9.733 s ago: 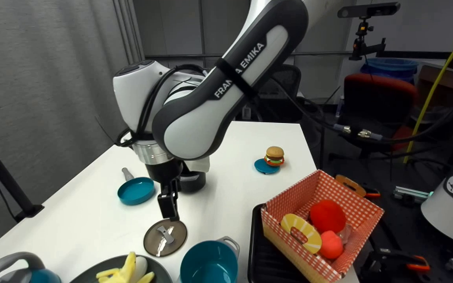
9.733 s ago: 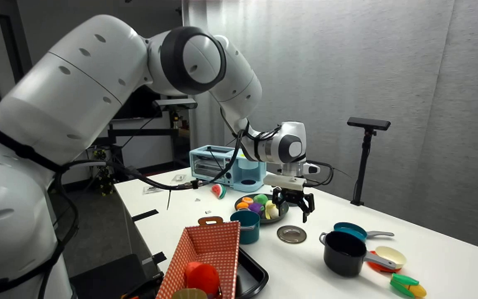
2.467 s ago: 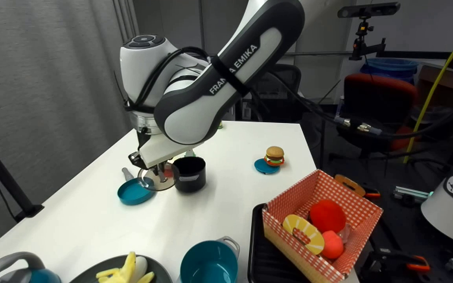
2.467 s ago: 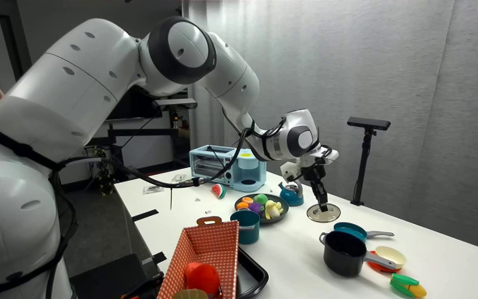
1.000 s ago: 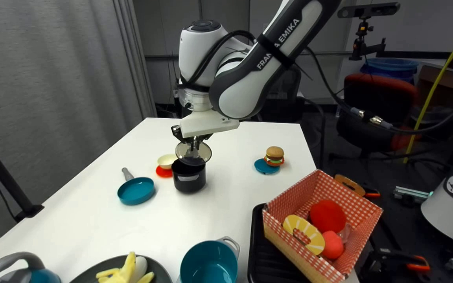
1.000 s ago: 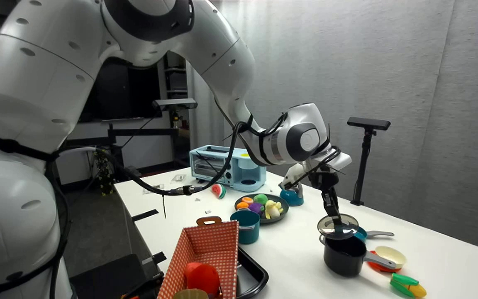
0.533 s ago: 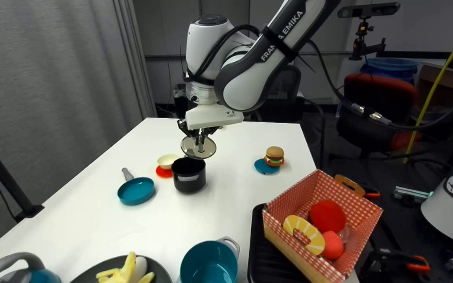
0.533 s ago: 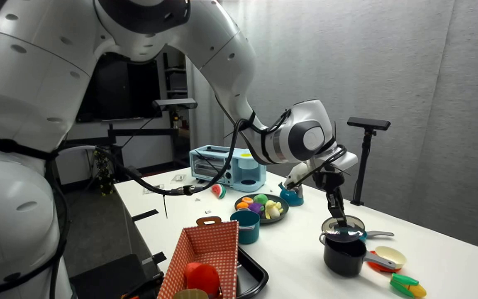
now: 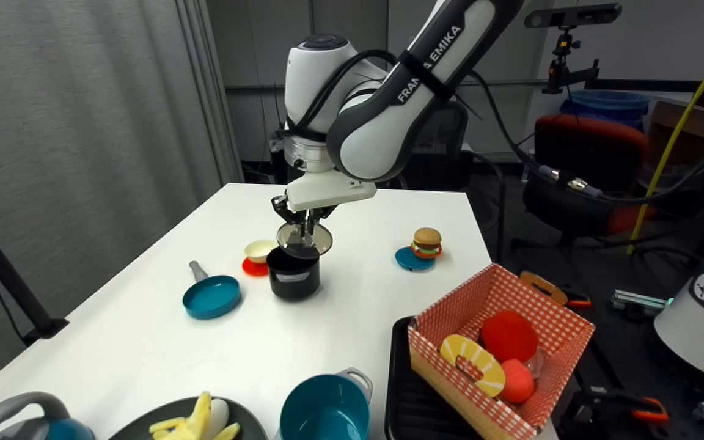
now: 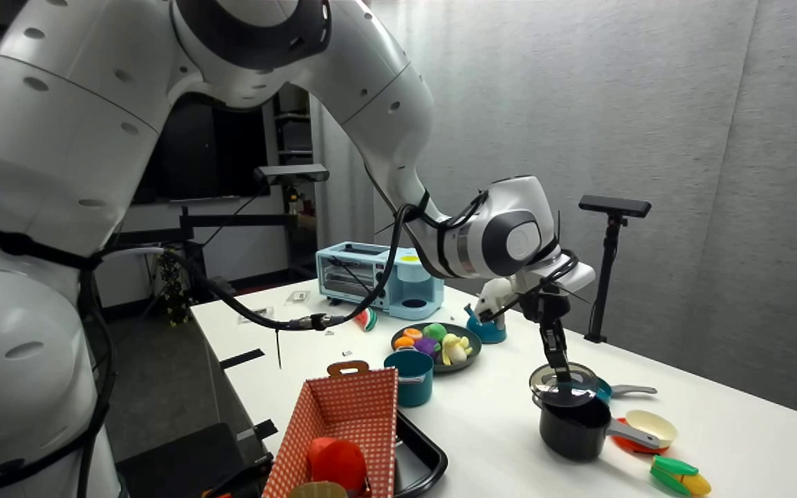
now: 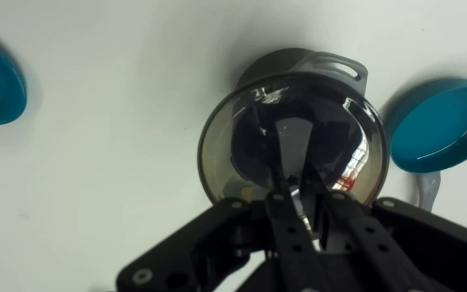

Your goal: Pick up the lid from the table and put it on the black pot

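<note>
Here the lid (image 9: 318, 239) hung tilted over the black pot (image 9: 294, 287), knob (image 11: 294, 138) pinched in the gripper (image 11: 292, 179), rim contact unclear! Bare table (image 9: 340, 330) ran from pot to black tray (image 9: 415, 391); the checked box (image 9: 558, 324) held red balls (image 9: 509, 335), a yellow slice (image 9: 473, 351).

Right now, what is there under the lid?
The black pot stands below the see-through lid, its dark inside showing through in the wrist view. The end effector covers part of this; any contents cannot be made out.

A basket (image 9: 552, 320) holds 2 red toys (image 9: 509, 335), well apart from a teal pan (image 9: 212, 297).
</note>
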`<state>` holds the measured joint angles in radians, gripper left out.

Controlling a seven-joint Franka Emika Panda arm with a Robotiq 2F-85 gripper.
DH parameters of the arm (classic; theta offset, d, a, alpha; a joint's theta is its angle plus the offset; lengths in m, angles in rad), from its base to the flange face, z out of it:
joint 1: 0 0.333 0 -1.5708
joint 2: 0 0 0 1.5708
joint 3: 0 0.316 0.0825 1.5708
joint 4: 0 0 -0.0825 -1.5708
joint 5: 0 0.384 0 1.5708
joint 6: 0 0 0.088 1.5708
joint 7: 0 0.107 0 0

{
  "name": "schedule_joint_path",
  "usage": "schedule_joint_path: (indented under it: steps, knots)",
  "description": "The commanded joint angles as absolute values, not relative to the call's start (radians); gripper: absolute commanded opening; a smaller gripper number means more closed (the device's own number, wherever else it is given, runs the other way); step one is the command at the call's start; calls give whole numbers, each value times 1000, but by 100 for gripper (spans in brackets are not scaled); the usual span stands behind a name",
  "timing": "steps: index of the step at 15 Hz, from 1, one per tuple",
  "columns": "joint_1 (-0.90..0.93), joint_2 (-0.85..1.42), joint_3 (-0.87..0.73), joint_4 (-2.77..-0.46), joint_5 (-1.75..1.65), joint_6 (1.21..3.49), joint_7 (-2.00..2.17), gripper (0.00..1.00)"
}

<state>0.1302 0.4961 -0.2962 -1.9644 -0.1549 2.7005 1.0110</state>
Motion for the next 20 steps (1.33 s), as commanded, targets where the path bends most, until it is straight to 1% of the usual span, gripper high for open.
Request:
schedule_joint_path:
  steps: [1,4,13,20]
  knots:
    - [68,565,-225,-1877,-101,2694,907,4]
    - [38,621,-193,-1800,-63,2665,822,4]
    - [8,737,-198,-1624,-17,2582,694,4]
    - [28,768,-180,-1586,-13,2510,675,4]
